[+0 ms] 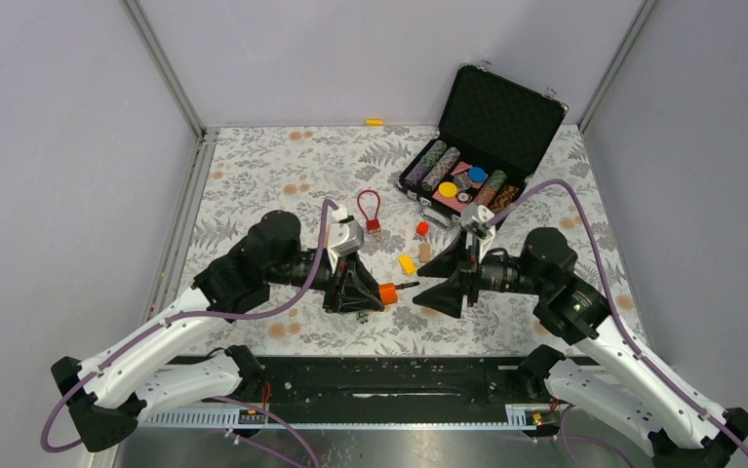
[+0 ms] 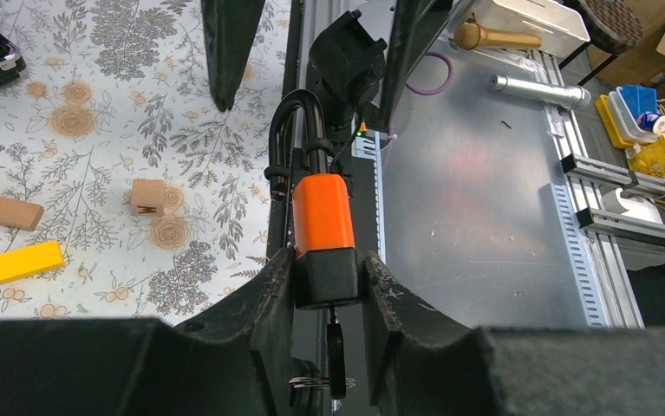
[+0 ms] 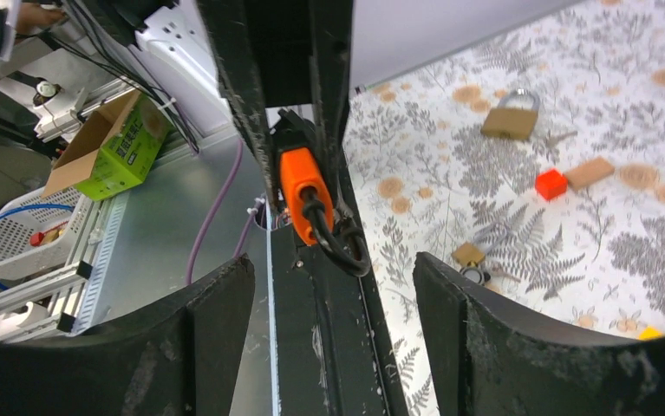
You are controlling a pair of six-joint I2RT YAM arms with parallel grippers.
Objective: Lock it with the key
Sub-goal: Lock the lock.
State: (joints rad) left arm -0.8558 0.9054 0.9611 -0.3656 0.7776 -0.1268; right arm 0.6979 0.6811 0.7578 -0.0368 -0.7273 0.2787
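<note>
Hemmed by pale walls at left, back and right of the top view. Along the bottom, a black rail [image 1: 379, 390] marking the near edge of the floral-clothed bench [image 1: 262, 166]. Widest bare cloth in the upper left of that view.

Crowded at upper right by an open black case of poker chips [image 1: 501, 117]. Cluttered just above centre by a red cable lock [image 1: 370, 210], a red cube [image 1: 421, 228], a tan wooden block [image 1: 425, 252] and a yellow block [image 1: 407, 263]. Only a narrow gap at centre between the left pincer [image 1: 377, 295] and the right pincer [image 1: 418, 290].

Pinched at its black base by the left pincer: a small orange padlock [image 2: 322, 217] with a black cable shackle, held off the cloth just below centre of the top view. Long axis left-to-right there, shackle end aimed right at the right pincer.

In the left wrist view, axis bottom-to-top, shackle uppermost. Sticking out of the base toward the bottom of that frame, between the fingers: a black-headed key [image 2: 335, 354].

Right pincer spread wide, gripping nothing, facing the shackle end-on.
</note>
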